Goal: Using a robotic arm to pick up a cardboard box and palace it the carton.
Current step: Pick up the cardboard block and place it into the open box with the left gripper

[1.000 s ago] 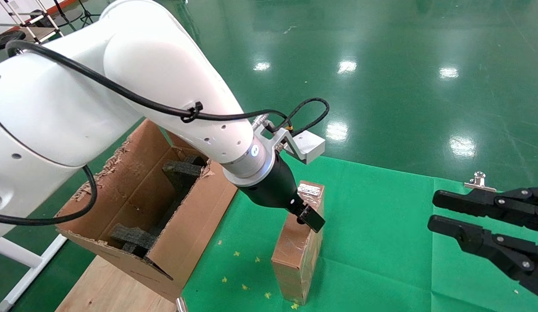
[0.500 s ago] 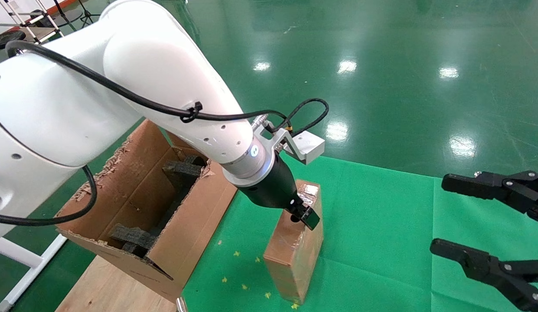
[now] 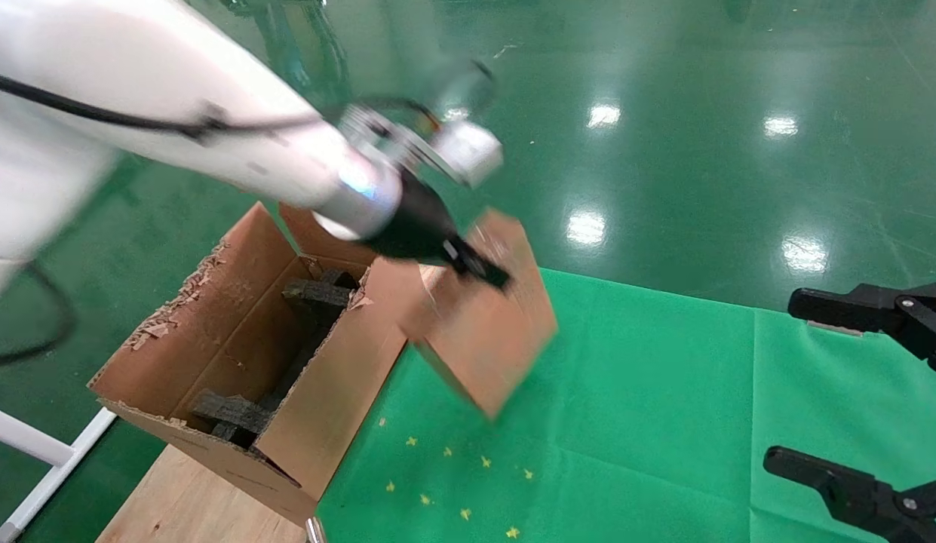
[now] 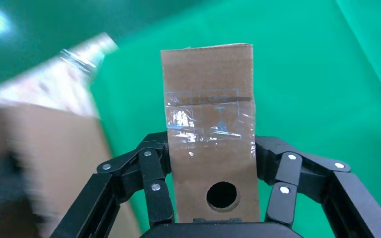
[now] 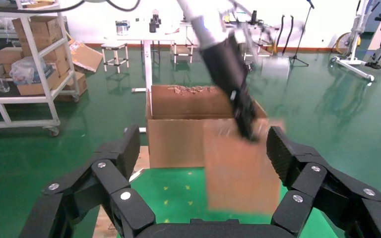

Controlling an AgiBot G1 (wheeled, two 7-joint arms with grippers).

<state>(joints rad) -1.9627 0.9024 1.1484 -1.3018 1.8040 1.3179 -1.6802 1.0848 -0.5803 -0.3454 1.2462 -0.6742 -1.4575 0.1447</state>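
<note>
The thin reddish-brown cardboard box (image 3: 486,324) hangs in the air, tilted, above the green mat beside the carton's near wall. My left gripper (image 3: 479,270), on the white robotic arm (image 3: 211,136), is shut on the box's narrow upper edge. In the left wrist view both fingers (image 4: 159,171) press the sides of the cardboard box (image 4: 209,129), whose taped edge shows one round hole. The large tan carton (image 3: 234,362) with ragged flaps and black foam blocks stands at the left. From the right wrist view the cardboard box (image 5: 238,168) floats before the carton (image 5: 178,134). My right gripper (image 3: 852,392) stands open at the far right.
A green mat (image 3: 649,422) covers the table top, with small yellow specks (image 3: 452,483) near its front. Bare wooden board (image 3: 188,505) shows under the carton. A shiny green floor (image 3: 664,113) lies beyond. Shelving with boxes (image 5: 25,59) stands in the far background.
The left arm has lifted the cardboard box off the mat and swung it up and left toward the carton. The right gripper's fingers have spread wider apart.
</note>
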